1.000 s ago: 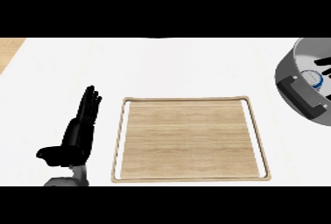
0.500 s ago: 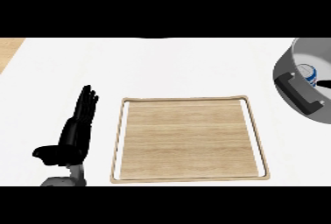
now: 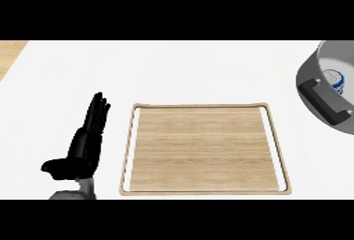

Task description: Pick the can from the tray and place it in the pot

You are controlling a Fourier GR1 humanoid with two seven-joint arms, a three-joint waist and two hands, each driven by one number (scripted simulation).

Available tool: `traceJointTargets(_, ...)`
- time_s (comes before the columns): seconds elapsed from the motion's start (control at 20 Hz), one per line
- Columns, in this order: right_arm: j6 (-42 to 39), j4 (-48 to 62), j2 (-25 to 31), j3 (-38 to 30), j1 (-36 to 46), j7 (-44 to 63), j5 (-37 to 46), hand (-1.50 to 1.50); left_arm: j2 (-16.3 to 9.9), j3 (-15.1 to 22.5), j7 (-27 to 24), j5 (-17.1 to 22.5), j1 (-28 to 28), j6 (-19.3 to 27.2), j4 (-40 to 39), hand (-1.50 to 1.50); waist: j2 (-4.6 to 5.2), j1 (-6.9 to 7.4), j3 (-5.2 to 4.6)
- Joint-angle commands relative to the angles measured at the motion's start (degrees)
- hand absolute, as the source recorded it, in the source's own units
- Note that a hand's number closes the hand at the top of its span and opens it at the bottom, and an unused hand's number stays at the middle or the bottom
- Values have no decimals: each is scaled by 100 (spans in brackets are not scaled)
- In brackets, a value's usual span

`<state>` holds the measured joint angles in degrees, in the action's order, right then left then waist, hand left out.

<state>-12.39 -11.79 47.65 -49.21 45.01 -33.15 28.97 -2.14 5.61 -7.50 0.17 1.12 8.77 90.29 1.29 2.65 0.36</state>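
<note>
Fingers [image 3: 97, 110] of the left hand [image 3: 79, 150] are straight and released, resting on the white tabletop [image 3: 180, 70] just left of the wooden tray [image 3: 204, 190]. Well right of the tray, the can [image 3: 336, 80] sits inside the grey pot [image 3: 309, 77], whose black handle [image 3: 326, 101] faces the tray.

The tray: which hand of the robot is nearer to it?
Left. The left hand rests open just beside the tray's left rim; the right hand is not in view.
</note>
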Motion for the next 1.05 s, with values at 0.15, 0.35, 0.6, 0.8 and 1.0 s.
traceJointTargets(0.15, -503, 133, 474, -297, -353, -426, -318, -150, -2, -54, -52, -50, 156, 37, -128, 0, 25, -11, 11)
traceJointTargets(0.35, -598, 141, 623, -240, -503, -531, -257, -150, -55, -56, 156, -3, 146, 2, 97, 0, 36, 69, 21)
traceJointTargets(0.6, -444, 174, 689, -412, -638, -607, -414, -150, 67, 106, 56, -25, 34, -19, 138, 0, 28, 67, 21)
traceJointTargets(0.8, -318, 277, 852, -715, -623, -386, -685, -150, 35, 15, 154, -42, 140, 43, 58, 0, 54, 88, 32)
traceJointTargets(1.0, -530, 327, 1106, -856, -805, -312, -822, -150, 19, -24, 39, 0, 115, -11, -7, 0, 46, 35, 32)
